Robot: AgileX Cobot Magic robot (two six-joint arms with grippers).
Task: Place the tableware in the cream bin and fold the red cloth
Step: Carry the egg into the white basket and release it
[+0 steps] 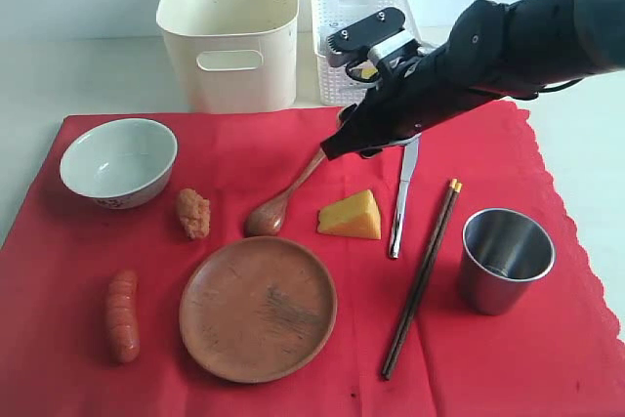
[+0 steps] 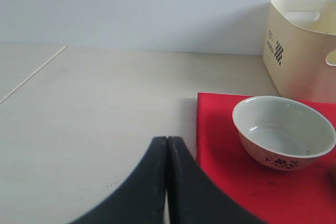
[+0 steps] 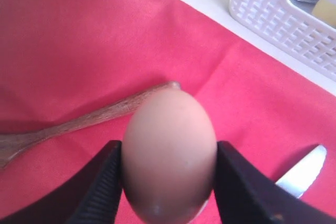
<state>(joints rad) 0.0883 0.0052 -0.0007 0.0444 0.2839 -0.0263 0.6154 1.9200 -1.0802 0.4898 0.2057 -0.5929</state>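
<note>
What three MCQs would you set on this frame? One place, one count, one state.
1. Where does the cheese wedge lie?
A) off the cloth
B) between the wooden spoon and the knife
C) at the cloth's left edge

2. How many containers stand beyond the red cloth?
A) one
B) three
C) two

3. The right gripper is:
A) shut on the egg
B) open, empty
C) shut, empty

Key:
1B, spoon on one side of the wedge, knife on the other.
2C, only the cream bin and the white basket.
3A, the right wrist view shows it clamped on the egg's sides.
</note>
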